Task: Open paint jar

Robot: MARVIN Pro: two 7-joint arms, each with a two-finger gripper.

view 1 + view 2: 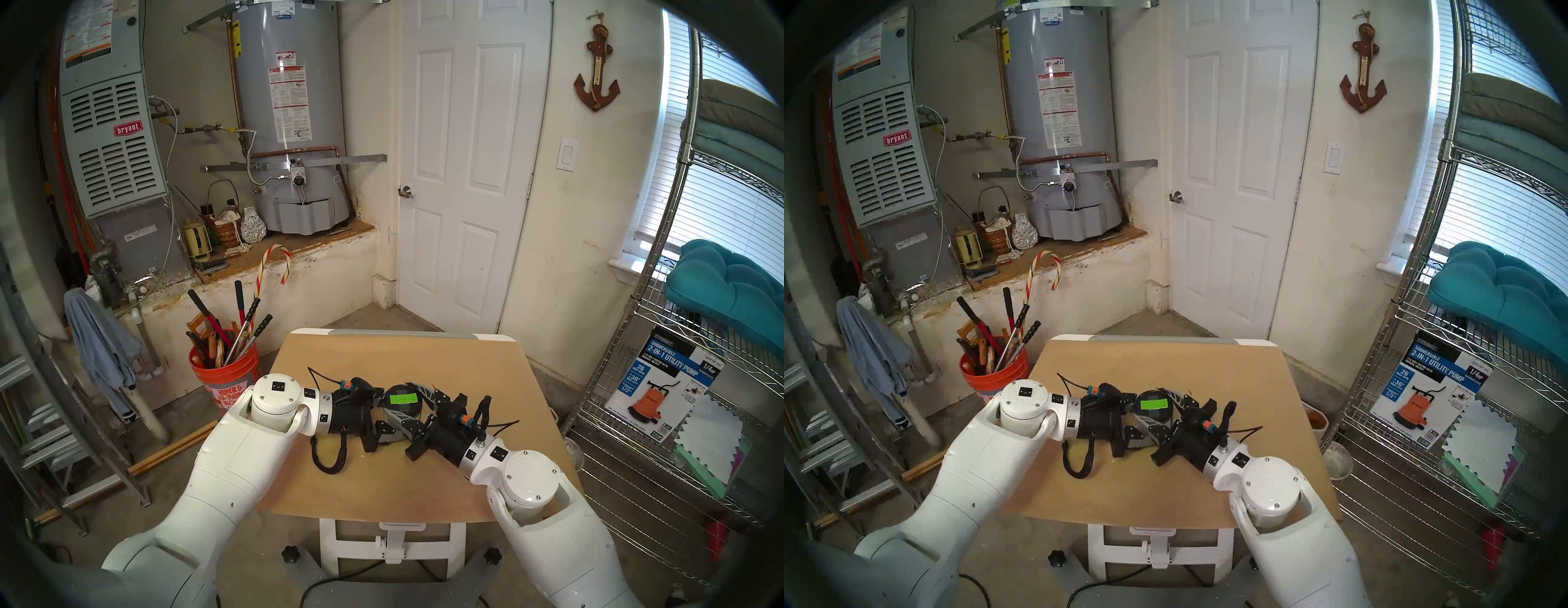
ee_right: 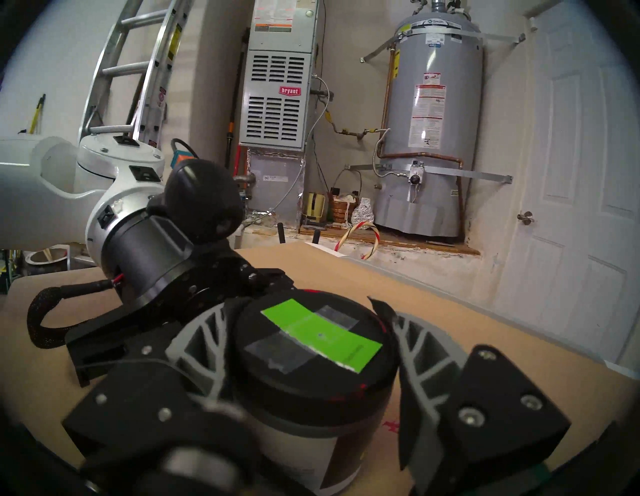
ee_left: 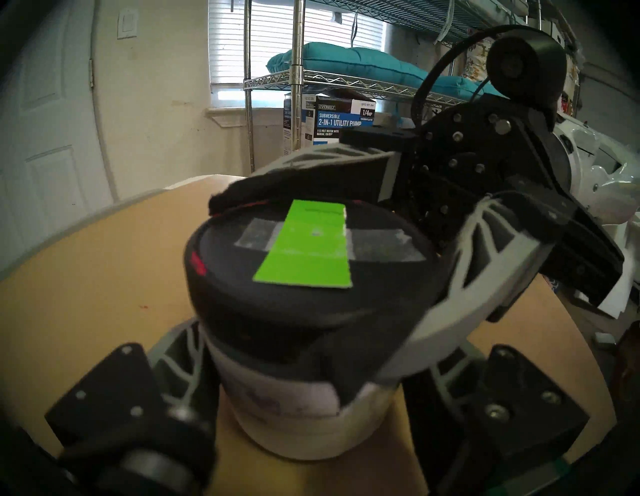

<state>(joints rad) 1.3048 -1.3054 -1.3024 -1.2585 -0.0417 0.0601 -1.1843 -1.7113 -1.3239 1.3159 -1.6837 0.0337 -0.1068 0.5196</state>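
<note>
The paint jar (image 1: 403, 399) stands upright mid-table (image 1: 382, 479), with a white-grey body (image 3: 294, 422) and a black lid (image 3: 242, 294) bearing grey tape and a bright green rectangle (image 3: 308, 249). My left gripper (image 3: 304, 346) reaches in from the left, its fingers (image 3: 180, 360) closed low around the jar's body. My right gripper (image 2: 308, 332) reaches in from the right, its grey ribbed fingers (image 2: 204, 346) closed around the lid. The lid sits flat on the jar. The paint inside is hidden.
An orange bucket (image 1: 225, 373) of long-handled tools stands on the floor left of the table. A wire shelf (image 1: 662, 276) with a pump box (image 1: 662, 395) stands to the right. A ladder (image 1: 42, 403) leans at the far left.
</note>
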